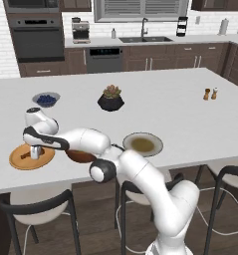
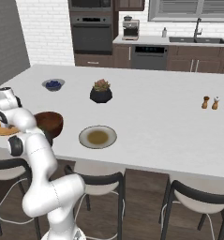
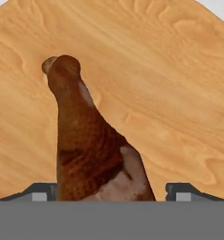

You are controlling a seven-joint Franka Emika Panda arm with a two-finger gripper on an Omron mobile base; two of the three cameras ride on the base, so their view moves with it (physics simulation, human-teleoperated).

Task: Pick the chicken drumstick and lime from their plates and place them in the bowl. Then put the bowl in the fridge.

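The brown chicken drumstick (image 3: 90, 145) lies on the orange-tan wooden plate (image 1: 46, 158), its thin bone end pointing away from the hand. My gripper (image 3: 111, 192) hangs straight down over that plate (image 3: 169, 93), open, one fingertip (image 3: 43, 192) on each side of the thick end, with a gap on the right side. In the left base view the gripper (image 1: 35, 152) stands just beside the drumstick (image 1: 25, 155). The reddish-brown bowl (image 2: 48, 123) sits right of this plate, partly behind my arm. The grey plate (image 1: 143, 144) with the olive centre lies further right. The lime is hidden.
A small bowl of blueberries (image 1: 46, 99) and a black succulent pot (image 1: 110, 100) stand further back on the white island. Two shakers (image 1: 210, 93) are at the far right. Stools (image 2: 99, 187) line the near edge. A tall grey surface (image 2: 5, 42) rises at the far left.
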